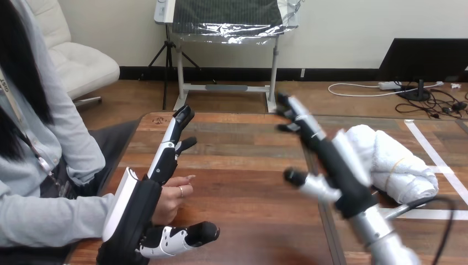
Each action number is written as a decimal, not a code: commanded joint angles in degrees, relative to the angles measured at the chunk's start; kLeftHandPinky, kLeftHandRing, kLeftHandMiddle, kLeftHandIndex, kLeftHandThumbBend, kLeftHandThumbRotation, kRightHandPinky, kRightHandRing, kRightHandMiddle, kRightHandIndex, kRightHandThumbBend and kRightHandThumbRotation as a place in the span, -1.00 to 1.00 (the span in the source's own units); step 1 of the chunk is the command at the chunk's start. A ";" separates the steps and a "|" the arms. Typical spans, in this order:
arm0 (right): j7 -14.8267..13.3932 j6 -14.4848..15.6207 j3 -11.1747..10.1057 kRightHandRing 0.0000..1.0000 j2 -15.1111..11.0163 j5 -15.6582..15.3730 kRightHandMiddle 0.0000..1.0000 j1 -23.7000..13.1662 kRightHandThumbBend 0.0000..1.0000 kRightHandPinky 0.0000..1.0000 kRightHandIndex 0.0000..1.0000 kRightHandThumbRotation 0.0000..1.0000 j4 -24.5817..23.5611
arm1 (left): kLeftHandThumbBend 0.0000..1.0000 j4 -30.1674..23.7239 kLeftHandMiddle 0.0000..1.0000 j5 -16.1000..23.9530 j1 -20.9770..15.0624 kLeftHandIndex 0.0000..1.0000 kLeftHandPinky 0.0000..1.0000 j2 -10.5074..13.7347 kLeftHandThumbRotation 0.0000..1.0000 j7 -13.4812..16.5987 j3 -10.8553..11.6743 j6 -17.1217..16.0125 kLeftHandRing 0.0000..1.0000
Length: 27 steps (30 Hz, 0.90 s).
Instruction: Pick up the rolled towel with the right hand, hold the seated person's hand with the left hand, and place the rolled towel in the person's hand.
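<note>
A rolled white towel [394, 164], bound with a rubber band, lies on the wooden table [243, 165] at the right. My right hand [336, 165] hangs just left of it with fingers straight and thumb spread, apart from the roll and partly covering its left end. At the left, my left hand [144, 207] is held open above the table, fingers pointing away. The person's hand [175, 194] is held up close behind my left palm, its fingers loosely curled; I cannot tell if the two touch.
The person sits at the table's left side, a forearm reaching over the near left edge. White tape lines [436, 160] mark the table around the towel. Bare wood stretches between my two hands.
</note>
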 commanded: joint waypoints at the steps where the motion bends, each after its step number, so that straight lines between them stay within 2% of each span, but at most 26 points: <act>1: -4.20 2.98 -2.30 0.86 -3.52 -0.32 0.95 -8.61 1.00 0.67 0.94 0.76 -1.66 | 1.00 -1.19 1.00 0.23 -3.35 1.00 0.74 -0.83 0.58 0.50 1.01 -0.97 0.98; 5: -5.18 5.93 -2.17 0.88 -4.94 -0.27 0.95 -10.43 1.00 0.69 0.95 0.74 -1.41 | 1.00 -1.02 1.00 -0.17 -3.35 1.00 0.71 -0.90 0.58 0.27 0.83 -0.95 0.97; 9: -5.04 9.71 -2.52 0.92 -5.97 1.24 0.96 -12.76 1.00 0.75 0.95 0.69 -1.04 | 1.00 -0.77 1.00 -0.39 -3.40 1.00 0.69 -0.93 0.57 0.15 0.72 -1.21 0.97; 14: -5.26 12.89 -2.82 0.95 -7.32 1.76 0.98 -15.04 1.00 0.80 0.97 0.63 -0.68 | 1.00 -0.50 1.00 -0.13 -3.50 1.00 0.69 -1.23 0.56 0.41 0.86 -1.64 0.98; 17: -5.87 14.91 -3.03 0.98 -8.25 1.57 0.99 -16.54 1.00 0.85 0.99 0.60 -0.36 | 1.00 -0.51 1.00 -0.41 -3.43 1.00 0.70 -1.23 0.55 0.25 0.69 -1.64 0.98; 21: -8.26 18.84 -3.14 0.98 -9.47 0.24 0.98 -18.78 1.00 0.87 0.99 0.58 -0.07 | 1.00 -0.42 1.00 -0.20 -3.43 1.00 0.70 -1.39 0.55 0.39 0.83 -1.96 0.98; 27: -8.57 22.93 -2.92 0.98 -11.24 0.21 0.98 -21.78 1.00 0.89 1.00 0.51 1.20 | 1.00 -0.71 1.00 0.10 -3.07 1.00 0.70 -1.66 0.57 0.59 1.03 -1.77 0.97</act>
